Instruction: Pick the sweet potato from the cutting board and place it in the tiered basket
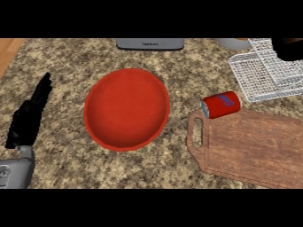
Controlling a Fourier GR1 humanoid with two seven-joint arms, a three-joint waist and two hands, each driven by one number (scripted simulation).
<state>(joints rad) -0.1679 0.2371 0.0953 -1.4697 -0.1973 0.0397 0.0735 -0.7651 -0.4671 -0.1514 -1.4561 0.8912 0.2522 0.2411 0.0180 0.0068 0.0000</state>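
Observation:
The wooden cutting board (258,148) lies at the lower right with nothing on its bare surface; no sweet potato shows on it. The white wire tiered basket (269,73) stands at the upper right. A black shape over the basket's far right corner is my right hand (297,49), mostly cut off by the view's edge. A thin brown sliver (301,41) runs along its top, and I cannot tell what that is. My left hand (30,115) rests open at the far left, fingers straight and pointing away from me.
A large red bowl (126,108) sits mid-counter. A red can (220,105) lies on its side at the board's upper left corner, by the handle hole. A grey device (150,44) is at the back edge. Wooden floor shows far left.

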